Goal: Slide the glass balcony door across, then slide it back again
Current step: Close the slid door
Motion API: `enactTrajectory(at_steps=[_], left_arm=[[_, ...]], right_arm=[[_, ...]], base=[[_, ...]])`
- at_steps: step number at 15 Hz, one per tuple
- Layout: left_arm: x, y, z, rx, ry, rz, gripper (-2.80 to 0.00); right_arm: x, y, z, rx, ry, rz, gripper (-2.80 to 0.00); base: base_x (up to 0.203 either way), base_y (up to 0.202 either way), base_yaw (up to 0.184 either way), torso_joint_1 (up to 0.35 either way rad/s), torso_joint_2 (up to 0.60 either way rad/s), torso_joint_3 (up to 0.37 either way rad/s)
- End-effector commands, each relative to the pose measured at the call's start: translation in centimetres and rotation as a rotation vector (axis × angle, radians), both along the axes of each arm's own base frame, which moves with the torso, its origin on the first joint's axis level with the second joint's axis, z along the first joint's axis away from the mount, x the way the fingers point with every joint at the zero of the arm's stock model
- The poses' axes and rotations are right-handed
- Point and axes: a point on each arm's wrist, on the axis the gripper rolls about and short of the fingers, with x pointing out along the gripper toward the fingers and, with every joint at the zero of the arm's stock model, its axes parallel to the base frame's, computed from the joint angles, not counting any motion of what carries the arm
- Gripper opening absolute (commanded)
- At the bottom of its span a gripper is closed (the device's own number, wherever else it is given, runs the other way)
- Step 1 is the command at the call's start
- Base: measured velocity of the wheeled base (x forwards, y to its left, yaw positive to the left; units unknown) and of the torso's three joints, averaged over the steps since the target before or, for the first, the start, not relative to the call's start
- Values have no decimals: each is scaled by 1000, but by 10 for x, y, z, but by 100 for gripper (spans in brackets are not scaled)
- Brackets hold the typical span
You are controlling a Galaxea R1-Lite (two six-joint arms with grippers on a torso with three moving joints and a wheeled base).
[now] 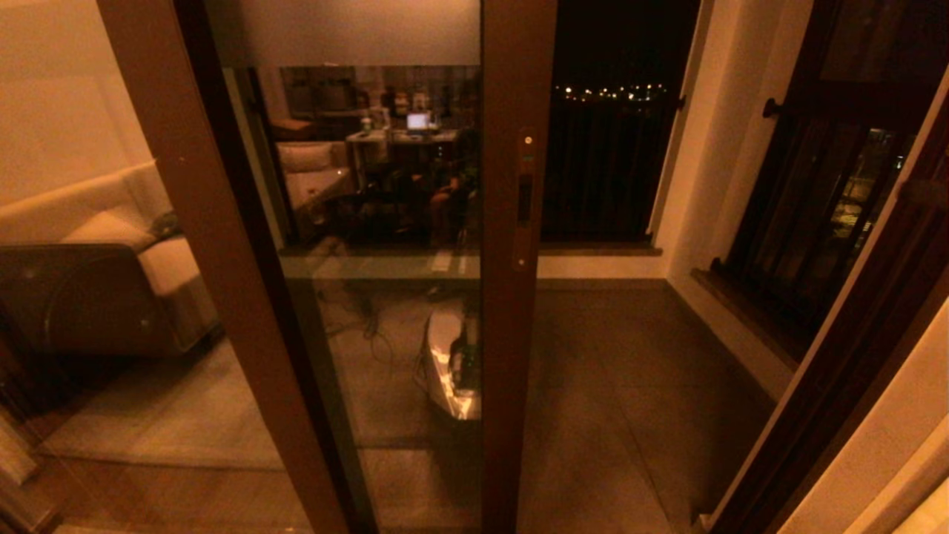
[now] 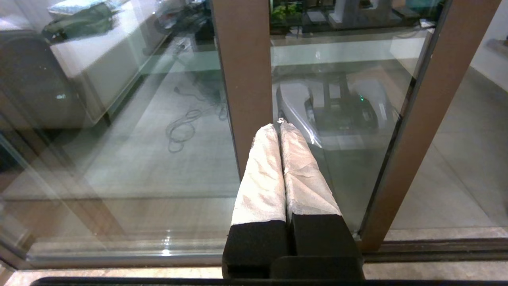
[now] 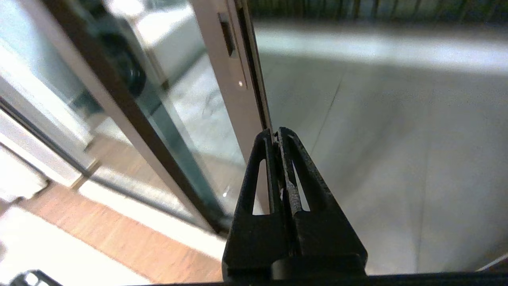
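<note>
The tall brown-framed glass balcony door (image 1: 511,297) stands partly slid aside, its stile with the slim recessed lock plate (image 1: 525,199) just ahead of the right gripper (image 3: 276,133), whose black jaws are pressed together, touching nothing. The left gripper (image 2: 279,127), its cloth-wrapped jaws also pressed together, points at the glass low down. Neither arm shows in the head view, and reflections blur what lies behind the pane.

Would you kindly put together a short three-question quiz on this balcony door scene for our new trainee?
1. True or false: the right gripper has its fingers pressed shut and holds nothing.
2. Multiple choice: the lock plate on the glass balcony door sits on (A) the stile beside the open gap, (B) the floor track, (C) the frosted top band.
3. Short answer: in the left wrist view, what covers the fingers of the left gripper?

Key:
1. True.
2. A.
3. White wrapping; the fingers are shut and touch nothing.
</note>
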Motion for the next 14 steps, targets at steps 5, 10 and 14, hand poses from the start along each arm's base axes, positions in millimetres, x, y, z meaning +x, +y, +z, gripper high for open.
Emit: enactTrajectory(at_steps=[5, 10, 14], left_arm=[[0, 0, 0, 1, 0, 0, -280], [0, 0, 0, 1, 0, 0, -280], [0, 0, 0, 1, -1, 0, -280]], right_arm=[[128, 114, -27, -167, 224, -111, -280], [146, 149, -32, -208, 206, -161, -280], [158, 164, -32, -207, 186, -175, -280]], base=[[0, 0, 0, 0, 0, 0], [0, 0, 0, 0, 0, 0], [0, 0, 0, 0, 0, 0]])
